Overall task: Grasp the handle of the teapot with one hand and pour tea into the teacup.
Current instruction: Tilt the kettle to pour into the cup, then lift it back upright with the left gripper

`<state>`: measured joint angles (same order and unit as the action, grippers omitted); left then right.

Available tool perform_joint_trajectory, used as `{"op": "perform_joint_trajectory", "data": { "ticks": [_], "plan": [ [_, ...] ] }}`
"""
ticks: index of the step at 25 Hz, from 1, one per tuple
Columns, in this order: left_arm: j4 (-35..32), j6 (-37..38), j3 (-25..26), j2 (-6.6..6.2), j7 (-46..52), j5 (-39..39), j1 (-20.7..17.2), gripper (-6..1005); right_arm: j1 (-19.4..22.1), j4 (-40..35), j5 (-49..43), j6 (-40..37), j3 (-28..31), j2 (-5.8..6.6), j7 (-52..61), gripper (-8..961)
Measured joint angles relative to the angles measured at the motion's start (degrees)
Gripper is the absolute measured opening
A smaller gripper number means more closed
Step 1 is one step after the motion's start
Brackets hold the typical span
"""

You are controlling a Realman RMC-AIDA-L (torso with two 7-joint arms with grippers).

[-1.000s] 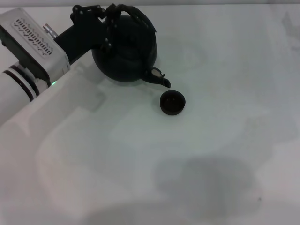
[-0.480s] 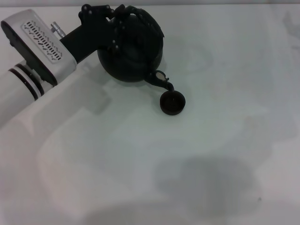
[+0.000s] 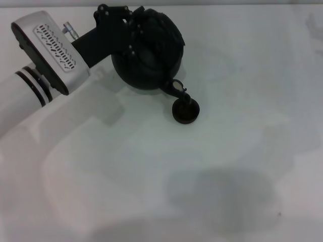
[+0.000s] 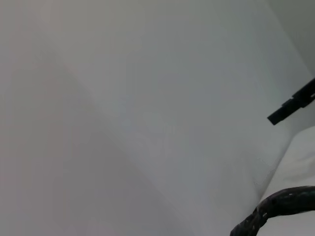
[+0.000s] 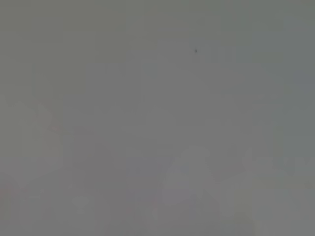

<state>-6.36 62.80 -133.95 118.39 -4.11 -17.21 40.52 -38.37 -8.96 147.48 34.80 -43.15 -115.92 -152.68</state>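
Black matte teapot [image 3: 149,58] is held up at the far left of the pale tabletop [image 3: 227,166], tipped forward so its short spout [image 3: 176,91] points down. Spout tip sits directly over the far rim of the teacup [image 3: 185,111]; contact between the two cannot be told from the head view. Teacup stands upright on the tabletop, just in front of and to the right of the teapot body.

Left gripper [image 3: 132,25] reaches in from the left, its dark fingers [image 3: 130,46] clenched on the handle [image 3: 166,25] at the top of the teapot. Silver wrist housing [image 3: 50,48] trails behind it toward the left edge.

Left wrist view: a curved, rough-wrapped stretch of the handle [image 4: 278,209] against pale tabletop.

Right arm not seen in any view; right wrist view shows only a blank grey field.
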Motion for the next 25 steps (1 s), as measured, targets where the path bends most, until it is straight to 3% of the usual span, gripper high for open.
{"op": "perform_joint_trajectory", "data": {
  "ticks": [25],
  "plan": [
    [0.03, 0.85, -0.06, 0.00, -6.93, 0.34, 0.00, 95, -0.02, 1.25, 0.64, -0.09, 1.50, -0.01, 0.02, 829]
  ]
}}
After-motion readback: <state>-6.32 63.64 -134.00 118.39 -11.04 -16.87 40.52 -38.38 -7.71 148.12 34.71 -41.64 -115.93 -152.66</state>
